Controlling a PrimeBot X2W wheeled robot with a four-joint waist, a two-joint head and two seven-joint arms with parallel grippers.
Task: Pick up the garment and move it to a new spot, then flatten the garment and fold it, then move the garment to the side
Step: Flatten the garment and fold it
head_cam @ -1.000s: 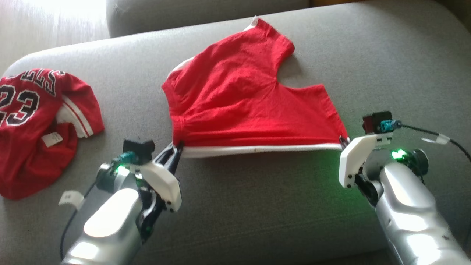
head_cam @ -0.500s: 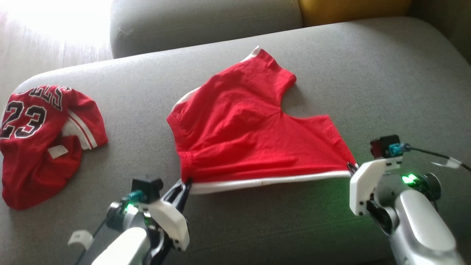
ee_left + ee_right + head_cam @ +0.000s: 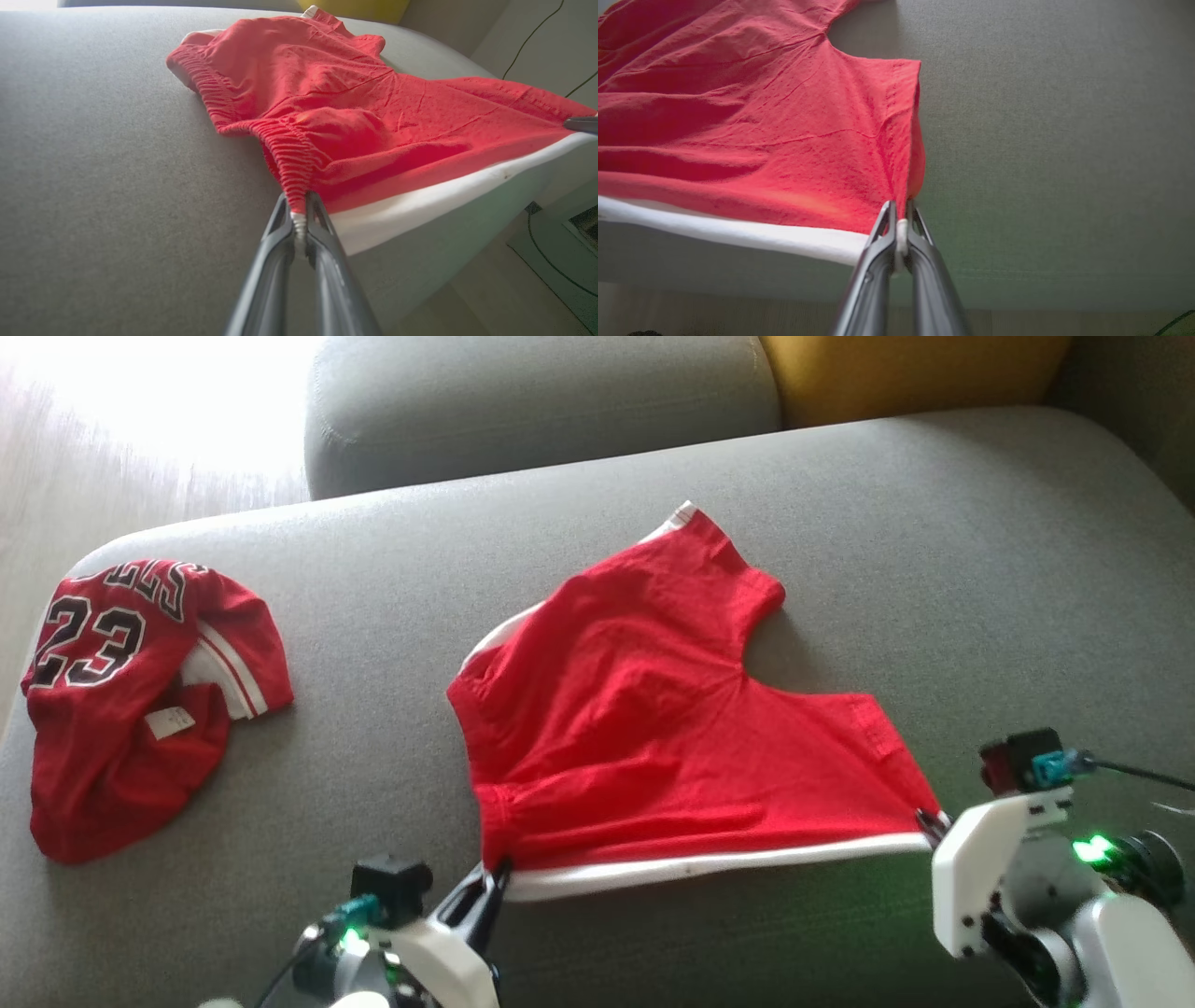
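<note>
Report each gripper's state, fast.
Left gripper: shut on the red shorts, waistband corner.
Right gripper: shut on the red shorts, leg-hem corner.

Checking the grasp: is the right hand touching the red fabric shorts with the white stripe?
Touching. The right wrist view shows the right hand shut on the white-striped corner of the red fabric shorts, with the cloth pinched at its tips.

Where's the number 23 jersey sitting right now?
In the head view the jersey lies crumpled at the far left of the grey sofa cushion, near its edge, apart from the red shorts spread at the centre.
</note>
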